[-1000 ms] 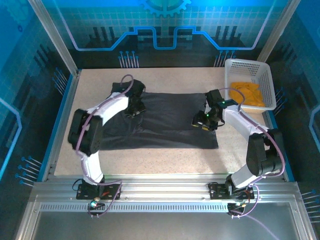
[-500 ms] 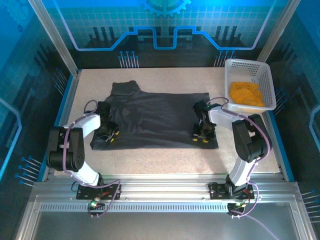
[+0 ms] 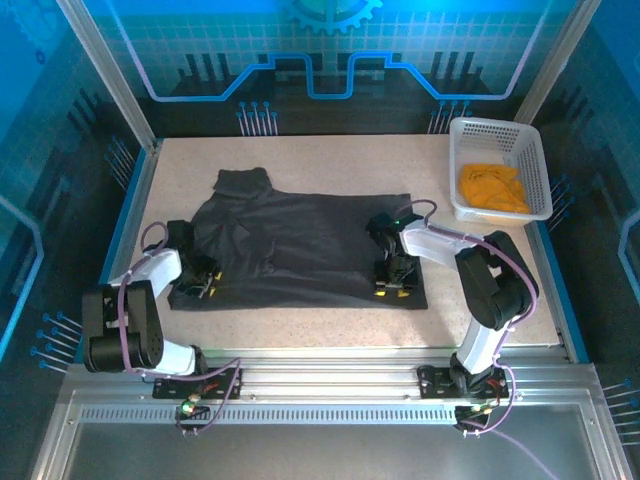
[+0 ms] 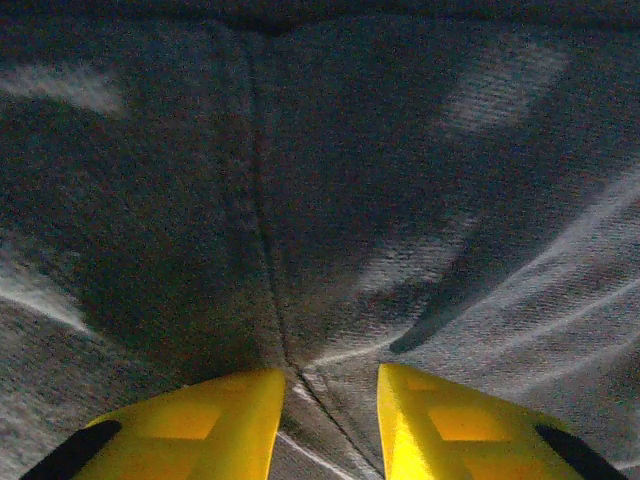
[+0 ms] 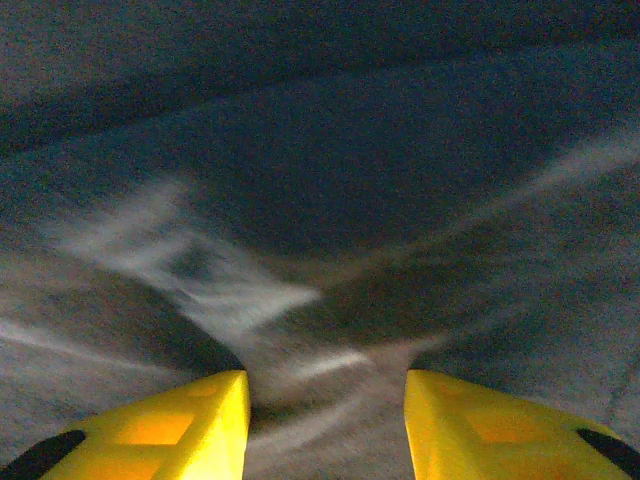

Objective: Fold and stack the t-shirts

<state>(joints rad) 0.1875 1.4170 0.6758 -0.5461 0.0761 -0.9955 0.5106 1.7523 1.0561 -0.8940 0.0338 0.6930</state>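
Both arms low, elbows bent; left hand (image 3: 205, 287), right hand (image 3: 392, 290) each part open on dark t-shirt (image 3: 300, 240).

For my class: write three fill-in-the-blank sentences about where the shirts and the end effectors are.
The orange shirt lies in the ____. The grey shirt is spread on the ____. The left end effector and right end effector both rest on the ____ shirt.
Missing: basket, table, grey.
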